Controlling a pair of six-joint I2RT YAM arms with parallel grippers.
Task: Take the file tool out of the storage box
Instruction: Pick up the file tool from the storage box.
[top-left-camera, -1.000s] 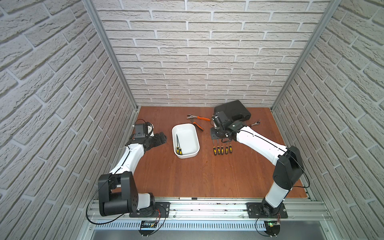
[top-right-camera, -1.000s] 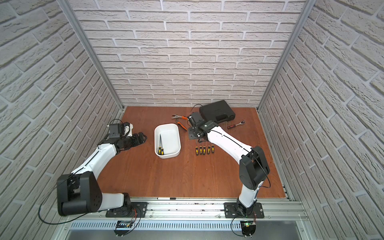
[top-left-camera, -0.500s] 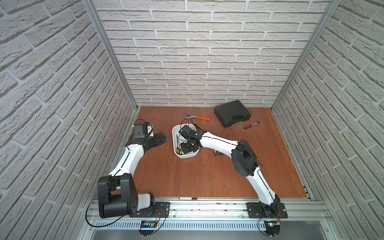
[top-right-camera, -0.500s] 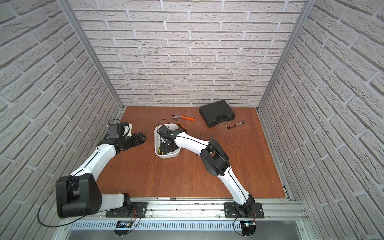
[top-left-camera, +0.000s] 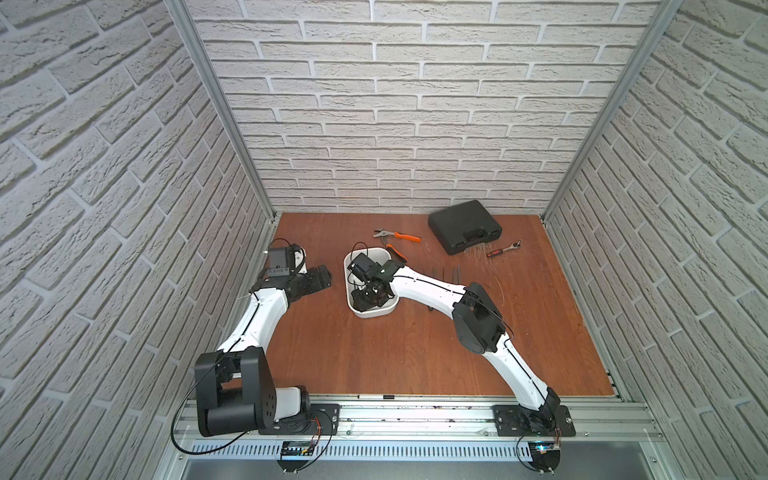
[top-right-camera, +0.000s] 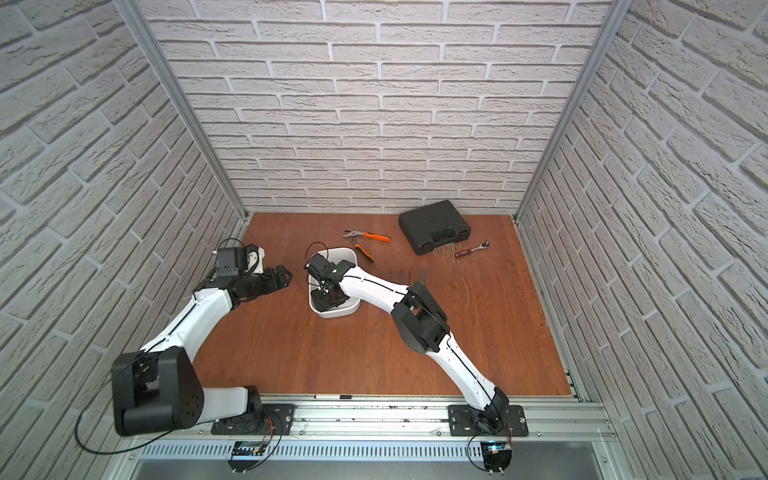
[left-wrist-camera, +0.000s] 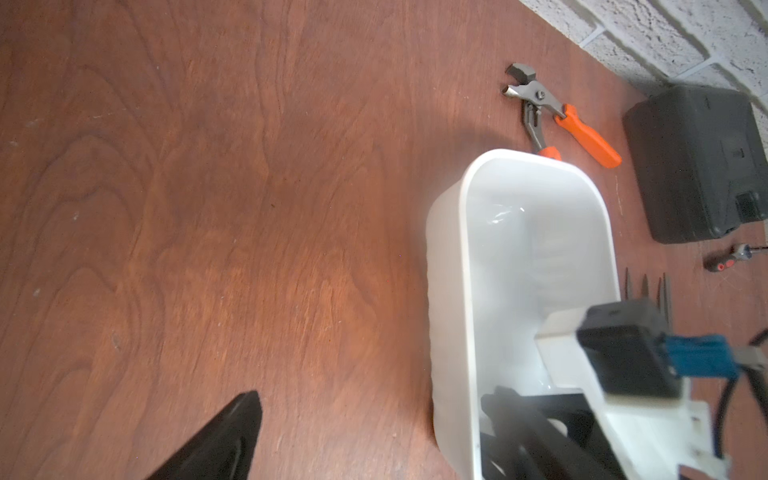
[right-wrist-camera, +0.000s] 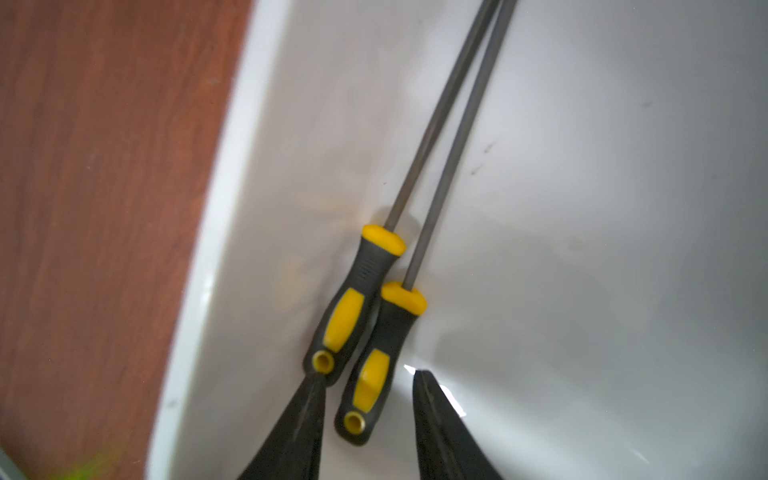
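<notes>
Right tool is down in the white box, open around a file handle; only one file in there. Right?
No: two files lie in the storage box, side by side, per the right wrist view. The right tool is open around one handle.

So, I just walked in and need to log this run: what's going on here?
The right end effector is down inside the white storage box, jaws open on either side of one file's yellow-and-black handle, not yet gripping it. A second file lies right beside it. The left end effector is open beside the box, holding nothing.
</notes>
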